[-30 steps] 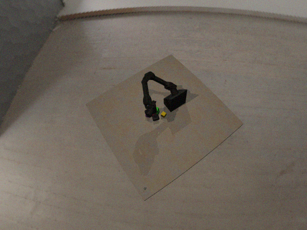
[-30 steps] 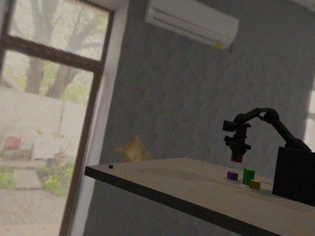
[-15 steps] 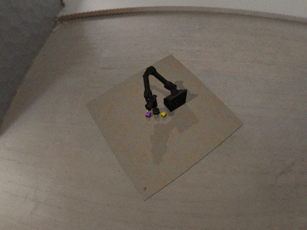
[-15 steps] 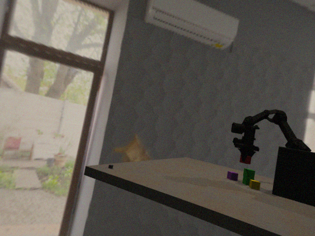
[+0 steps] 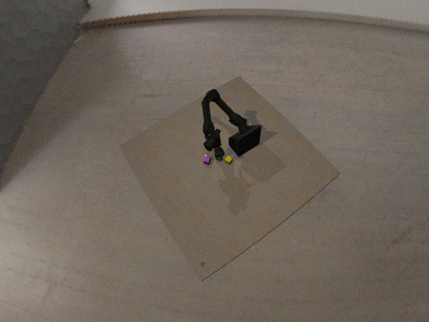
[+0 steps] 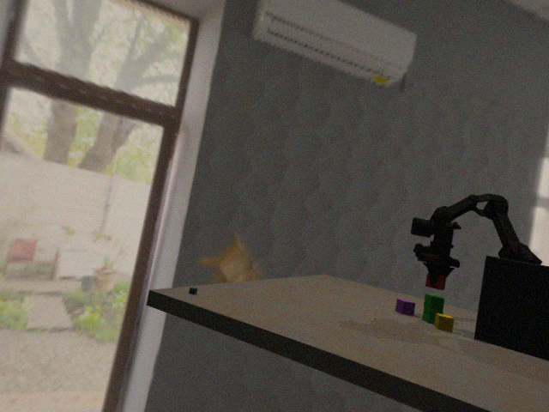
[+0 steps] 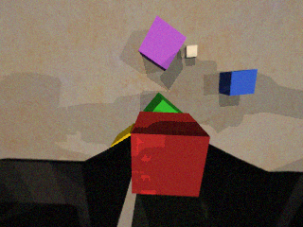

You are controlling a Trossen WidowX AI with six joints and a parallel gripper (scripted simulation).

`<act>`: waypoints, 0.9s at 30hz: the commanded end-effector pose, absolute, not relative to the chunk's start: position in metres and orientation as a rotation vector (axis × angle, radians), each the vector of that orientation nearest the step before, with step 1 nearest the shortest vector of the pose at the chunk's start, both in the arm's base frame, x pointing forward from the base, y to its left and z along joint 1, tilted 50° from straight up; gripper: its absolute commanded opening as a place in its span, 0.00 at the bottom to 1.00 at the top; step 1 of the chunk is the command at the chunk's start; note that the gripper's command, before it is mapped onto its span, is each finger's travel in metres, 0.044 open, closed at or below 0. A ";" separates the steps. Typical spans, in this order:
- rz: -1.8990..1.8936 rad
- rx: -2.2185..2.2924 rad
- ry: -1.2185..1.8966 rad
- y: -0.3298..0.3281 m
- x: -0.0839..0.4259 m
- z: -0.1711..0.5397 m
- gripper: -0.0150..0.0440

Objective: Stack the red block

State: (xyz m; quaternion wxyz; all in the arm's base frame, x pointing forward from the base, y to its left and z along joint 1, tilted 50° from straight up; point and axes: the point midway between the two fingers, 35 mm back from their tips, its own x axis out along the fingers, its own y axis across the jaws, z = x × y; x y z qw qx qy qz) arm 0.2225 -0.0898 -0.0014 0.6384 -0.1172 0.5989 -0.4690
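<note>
Red block [image 5: 215, 149] [image 6: 436, 282] [image 7: 168, 163] in end effector [image 5: 217, 149] [image 6: 437, 280] [image 7: 163, 139] — raised, above green tower [image 5: 218, 157] [image 6: 433, 308] [image 7: 163, 105]; apart

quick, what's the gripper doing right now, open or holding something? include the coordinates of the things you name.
Gripper [image 5: 217, 149] [image 6: 436, 283] [image 7: 163, 139]: closed on the red block [image 5: 215, 148] [image 6: 436, 282] [image 7: 167, 163], above the green tower [image 5: 218, 158] [image 6: 433, 308] [image 7: 162, 105].

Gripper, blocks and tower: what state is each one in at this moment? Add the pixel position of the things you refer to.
Gripper [image 6: 437, 283] [image 7: 163, 139]: jaws shut on the red block, pointing down.
Red block [image 6: 436, 282] [image 7: 168, 165]: held, raised above the tower with a gap between.
Green tower [image 5: 218, 158] [image 6: 433, 308] [image 7: 163, 105]: standing upright.
Purple block [image 5: 206, 160] [image 6: 405, 306] [image 7: 162, 43]: resting on the table, not held.
Yellow block [image 5: 228, 159] [image 6: 443, 322] [image 7: 124, 135]: resting on the table, not held.
Blue block [image 7: 243, 82]: resting on the table, not held.
</note>
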 end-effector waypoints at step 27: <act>-1.072 -0.274 1.368 -0.111 0.216 -0.017 0.25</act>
